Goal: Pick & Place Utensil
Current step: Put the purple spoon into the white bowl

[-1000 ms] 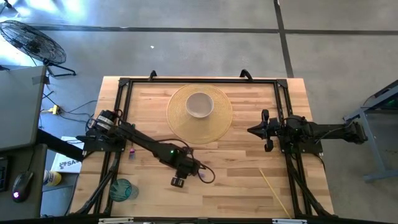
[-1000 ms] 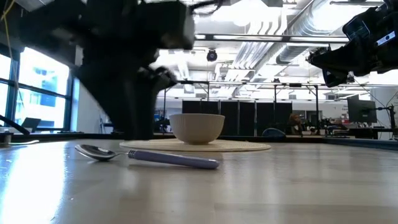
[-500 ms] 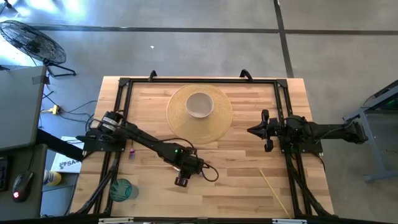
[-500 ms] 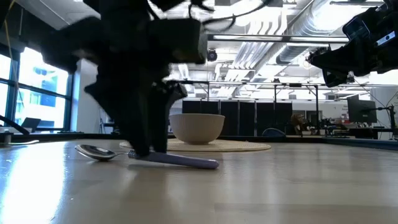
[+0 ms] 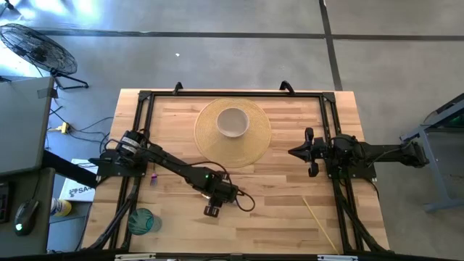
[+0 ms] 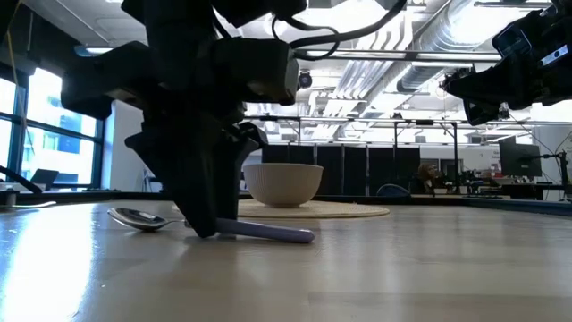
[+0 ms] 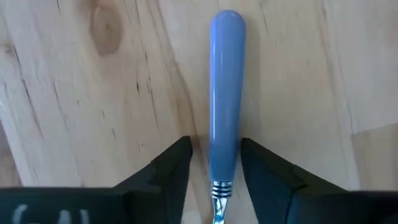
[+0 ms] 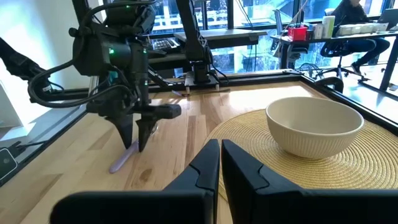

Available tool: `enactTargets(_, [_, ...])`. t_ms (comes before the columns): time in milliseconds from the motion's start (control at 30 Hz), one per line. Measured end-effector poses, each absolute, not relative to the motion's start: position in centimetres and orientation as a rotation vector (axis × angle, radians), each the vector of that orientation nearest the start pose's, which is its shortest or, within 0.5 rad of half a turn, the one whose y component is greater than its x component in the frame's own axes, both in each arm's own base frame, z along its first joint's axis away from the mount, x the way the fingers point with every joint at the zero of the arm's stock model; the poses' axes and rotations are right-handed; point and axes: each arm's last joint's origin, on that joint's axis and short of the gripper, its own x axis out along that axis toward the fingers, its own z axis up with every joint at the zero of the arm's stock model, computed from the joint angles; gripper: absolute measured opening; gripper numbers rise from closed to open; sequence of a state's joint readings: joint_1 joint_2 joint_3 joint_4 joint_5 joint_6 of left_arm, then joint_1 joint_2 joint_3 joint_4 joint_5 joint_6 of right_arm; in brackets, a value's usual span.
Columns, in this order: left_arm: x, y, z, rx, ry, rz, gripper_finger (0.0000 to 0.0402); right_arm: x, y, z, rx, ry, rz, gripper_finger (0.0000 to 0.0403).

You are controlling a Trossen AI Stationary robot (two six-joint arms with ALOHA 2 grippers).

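From above, the left gripper [image 5: 211,211] is down at the wooden worktop [image 5: 283,203] near its front edge, hiding the spoon beneath it, while the right gripper [image 5: 296,152] waits well apart at the worktop's right side, beside a round woven mat [image 5: 254,141] carrying a white bowl [image 5: 233,121]. A white box [image 5: 72,191] on the floor to the left bears dark lettering, of which only "SA" reads. In the low view the left gripper [image 6: 204,228] stands on the spoon [image 6: 214,224], whose blue handle and metal bowl stick out to either side of the fingers. In the left wrist view the jaws are parted just wider than the blue handle [image 7: 224,93], one finger on each side, not yet pinching it. In the right wrist view the right gripper [image 8: 221,163] has its jaws nearly together, holding nothing, pointing toward the bowl [image 8: 314,124] and the left arm beyond.
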State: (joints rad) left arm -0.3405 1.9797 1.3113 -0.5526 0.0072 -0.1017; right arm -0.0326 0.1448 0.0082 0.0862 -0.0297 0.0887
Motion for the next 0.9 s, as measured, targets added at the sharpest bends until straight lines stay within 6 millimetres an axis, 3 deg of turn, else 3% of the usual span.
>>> enactTargets(300, [36.4,-12.8,15.0,0.151,1.226,-0.191,0.0051,10.6,-0.3,16.3,0.09,0.05,-0.005,0.0012])
enactTargets(500, [35.8,-12.4,16.0,0.183,1.236,-0.186,0.0045,10.6,-0.3,16.3,0.09,0.05,-0.005,0.0012])
enactTargets(733, [35.1,-11.3,21.5,0.253,1.05,-0.184,0.0051,10.6,-0.3,16.3,0.09,0.051,-0.005,0.0012])
enactTargets(900, [35.5,-8.6,25.0,0.269,0.871,-0.161,0.0052,10.6,-0.3,16.3,0.09,0.05,-0.005,0.0012])
